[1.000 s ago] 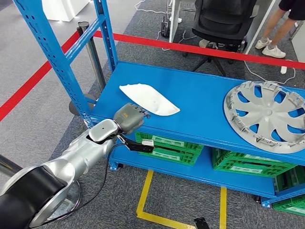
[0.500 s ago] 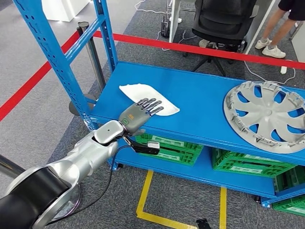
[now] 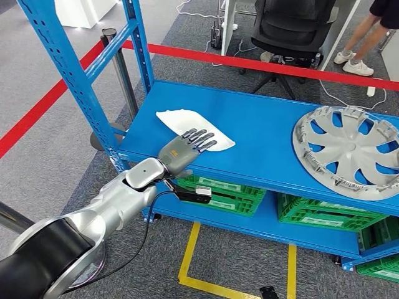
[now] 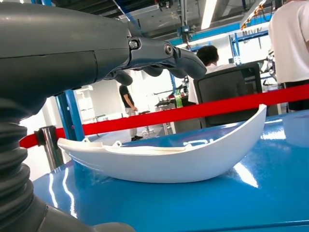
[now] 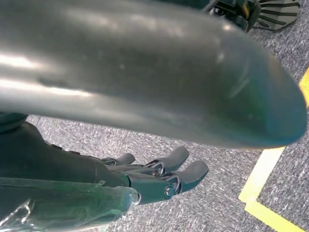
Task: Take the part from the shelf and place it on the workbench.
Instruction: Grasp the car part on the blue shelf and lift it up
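Observation:
A white, curved, boat-shaped part [image 3: 188, 126] lies on the blue shelf board [image 3: 264, 134]. My left hand [image 3: 186, 148] reaches over the shelf's front edge with its fingers [image 3: 203, 138] stretched out flat above the part's near side. From the left wrist, the part [image 4: 171, 157] rests on the blue surface, and the fingers [image 4: 171, 54] hover above it with a clear gap. My right hand [image 5: 160, 176] hangs over grey carpet, fingers apart and holding nothing.
A silver wheel cover [image 3: 350, 149] lies at the shelf's right end. Green crates [image 3: 221, 193] sit on the lower board. Blue uprights [image 3: 70, 68] stand at the left. A red barrier tape [image 3: 264, 64] runs behind, with an office chair [image 3: 292, 28] and a person's legs [image 3: 362, 40] beyond.
My left hand has moved forward over the shelf edge and its fingers have spread from curled to flat above the white part. In the last half second it moved only slightly.

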